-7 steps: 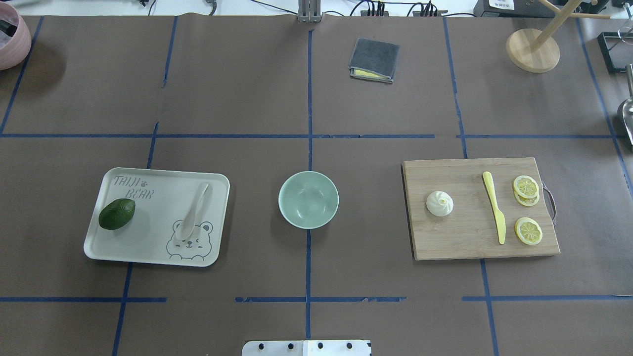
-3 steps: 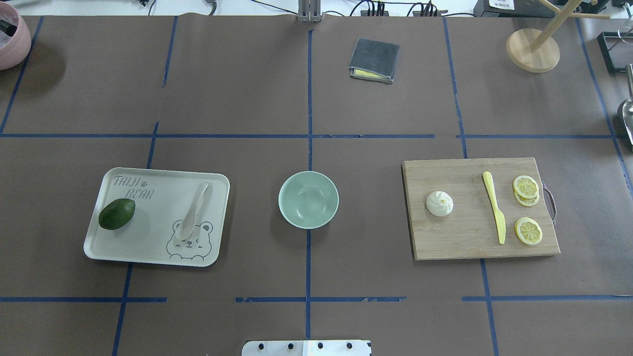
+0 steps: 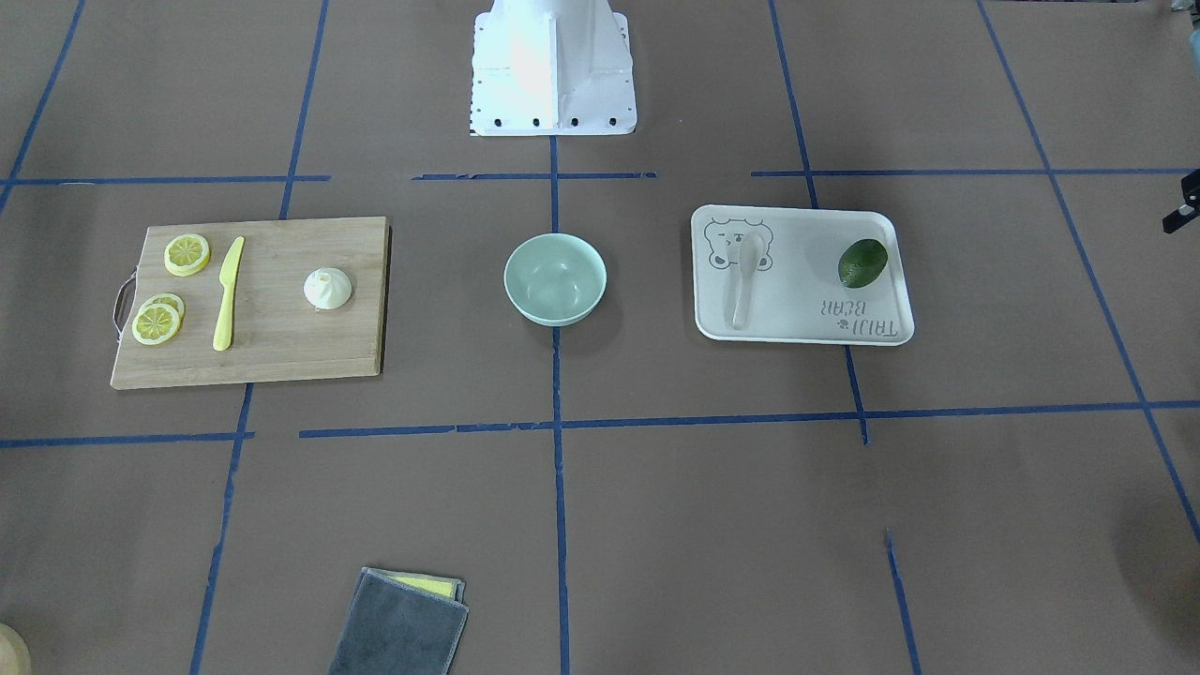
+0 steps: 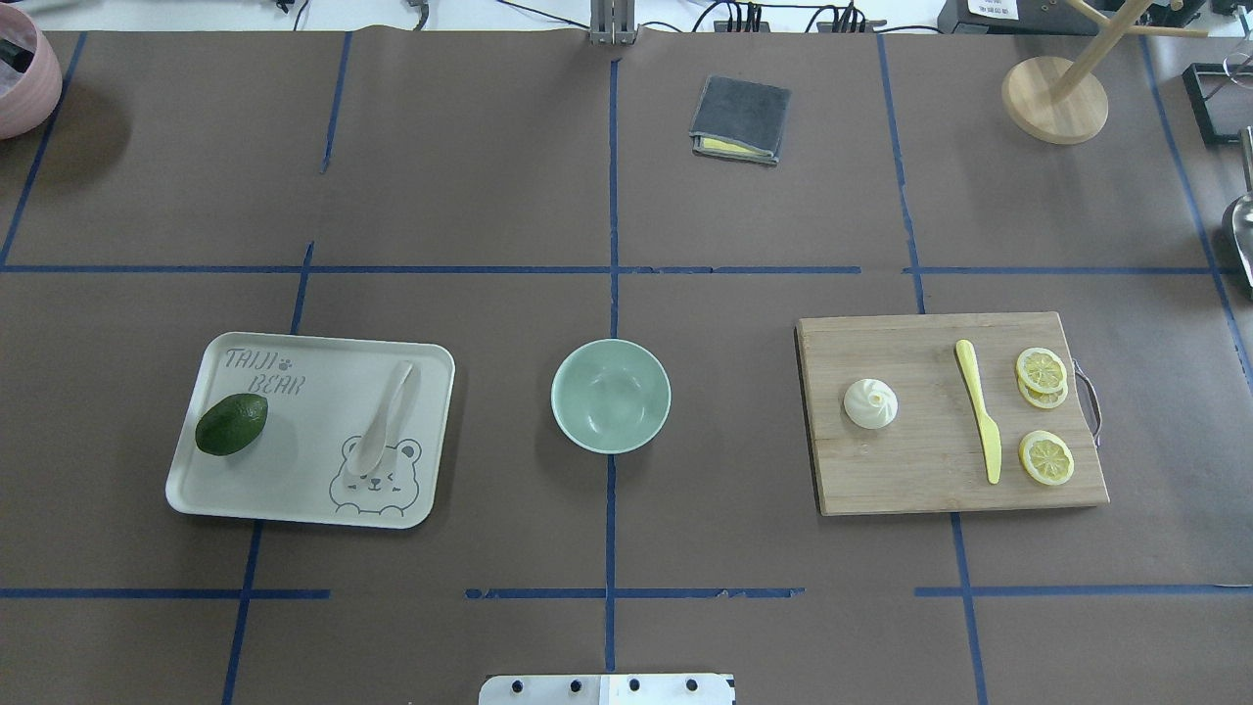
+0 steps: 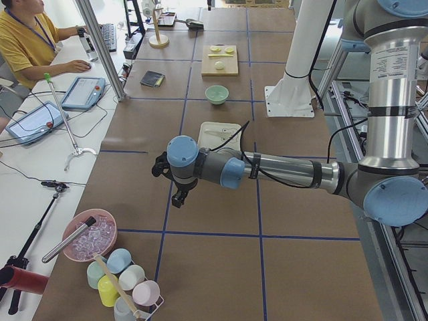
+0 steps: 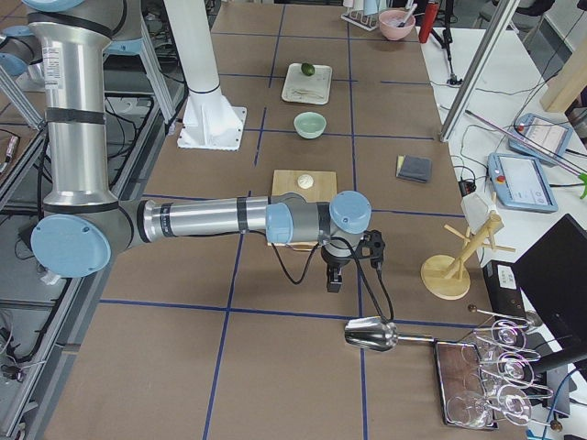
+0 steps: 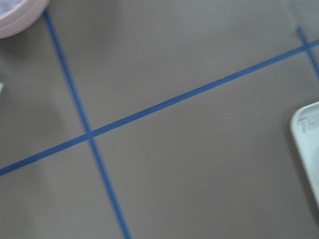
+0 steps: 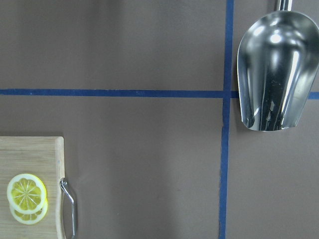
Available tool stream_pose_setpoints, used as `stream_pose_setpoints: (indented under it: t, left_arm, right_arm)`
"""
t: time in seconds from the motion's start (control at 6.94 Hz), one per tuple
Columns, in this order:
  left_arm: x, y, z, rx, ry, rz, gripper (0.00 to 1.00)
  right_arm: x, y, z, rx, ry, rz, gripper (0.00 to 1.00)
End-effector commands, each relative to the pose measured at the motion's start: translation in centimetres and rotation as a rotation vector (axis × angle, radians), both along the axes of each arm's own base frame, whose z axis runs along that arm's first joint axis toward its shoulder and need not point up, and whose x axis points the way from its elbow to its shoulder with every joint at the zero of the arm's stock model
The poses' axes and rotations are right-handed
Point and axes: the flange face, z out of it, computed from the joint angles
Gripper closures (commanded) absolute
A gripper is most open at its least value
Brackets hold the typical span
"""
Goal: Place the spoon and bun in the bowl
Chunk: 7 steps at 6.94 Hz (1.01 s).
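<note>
The off-white spoon (image 4: 384,416) lies on the cream bear tray (image 4: 294,480) at the left. The mint-green bowl (image 4: 611,395) stands empty at the table's middle. The white bun (image 4: 870,402) sits on the wooden cutting board (image 4: 910,470) at the right. All three also show in the front view: the spoon (image 3: 743,278), the bowl (image 3: 555,278), the bun (image 3: 327,288). My left gripper (image 5: 175,190) hangs over bare table beyond the tray's left. My right gripper (image 6: 334,280) hangs beyond the board's right end. Both are open.
An avocado (image 4: 231,423) lies on the tray. A yellow knife (image 4: 979,409) and lemon slices (image 4: 1044,377) lie on the board. A grey cloth (image 4: 740,118), a wooden stand (image 4: 1054,99), a pink bowl (image 4: 22,73) and a metal scoop (image 8: 274,74) sit at the table's edges.
</note>
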Motion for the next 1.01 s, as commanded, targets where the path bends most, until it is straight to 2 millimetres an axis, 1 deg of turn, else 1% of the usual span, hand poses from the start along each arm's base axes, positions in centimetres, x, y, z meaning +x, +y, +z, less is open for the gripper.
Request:
stream_pose_setpoints:
  t: [0.0,0.14,0.29,0.43,0.58,0.72,0.86]
  left_arm:
    - [12.8,-0.3,-8.7,-0.063,0.124,0.049,0.00]
    - [19.2,-0.2,-13.4,-0.084,0.119,0.014,0.00]
    - [23.8,1.0,-16.2,-0.084,0.102,-0.008,0.00]
    - [27.7,1.7,-17.8,-0.060,0.076,-0.029,0.00]
    - [32.6,3.3,-18.5,-0.061,0.044,-0.050,0.00]
    - [35.7,4.8,-18.6,-0.035,0.013,-0.061,0.00]
    - [37.4,6.0,-18.3,-0.024,-0.004,-0.048,0.00]
  right_arm:
    - [-1.9,-0.3,-1.6,0.078,-0.026,-0.034,0.00]
    - [-2.0,-0.5,-2.0,0.117,-0.033,-0.034,0.00]
    - [-2.1,-0.4,-2.0,0.117,-0.034,-0.036,0.00]
    - [-2.6,-0.4,-2.1,0.119,-0.035,-0.044,0.00]
    - [-2.6,0.0,-1.5,0.108,-0.032,-0.046,0.00]
    - [-2.9,0.3,-1.4,0.115,-0.032,-0.053,0.00]
    - [-3.1,0.3,-1.4,0.119,-0.031,-0.060,0.00]
